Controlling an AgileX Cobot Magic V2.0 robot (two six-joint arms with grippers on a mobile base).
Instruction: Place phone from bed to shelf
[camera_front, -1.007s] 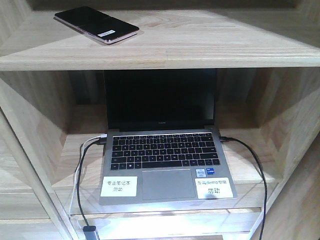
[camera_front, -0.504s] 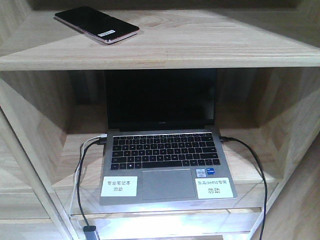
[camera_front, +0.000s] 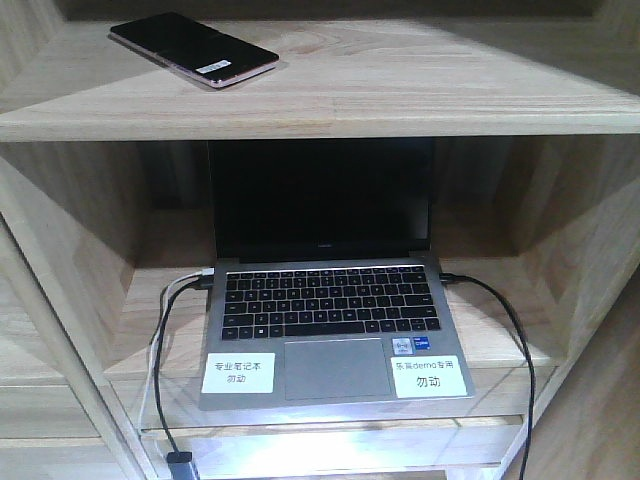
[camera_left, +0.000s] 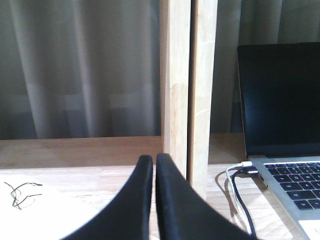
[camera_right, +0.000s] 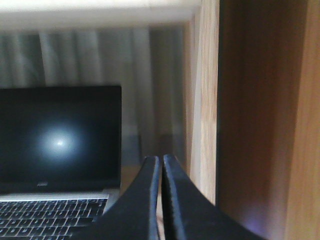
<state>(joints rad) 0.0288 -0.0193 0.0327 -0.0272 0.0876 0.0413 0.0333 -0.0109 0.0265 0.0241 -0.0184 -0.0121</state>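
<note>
Phone (camera_front: 193, 49) — flat, glossy black rectangle with a pinkish metallic edge and a small white sticker near its right end; lay face-up and at a slant on the upper board of the shelf (camera_front: 400, 95), towards the left, its lower corner close to the board's front edge but not over it. Bare wood stretched wide to its right, unoccupied as far as the frame showed.

Shelf — thick pale boards, straight-cut, with visible grain; upright panels closed the lower bay on both sides.

Laptop (camera_front: 333, 330) — grey, open, dark screen upright, filling most of the lower bay with narrow margins of board left and right. Two white labels with printed characters sat on the palm rest either side of the touchpad. A white cable (camera_front: 160, 330) and a black cable (camera_front: 165, 400) ran from its left side, another black cable (camera_front: 510, 330) from its right, all dropping past the board's front edge.

Left gripper (camera_left: 154, 162) — smooth black curved fingers pressed together, holding nothing; positioned low in front of a wooden upright, laptop off to its right.

Right gripper (camera_right: 161, 162) — black fingers likewise closed with only a hairline gap, empty; beside the right-hand upright, laptop screen to its left, grey curtain folds behind
</note>
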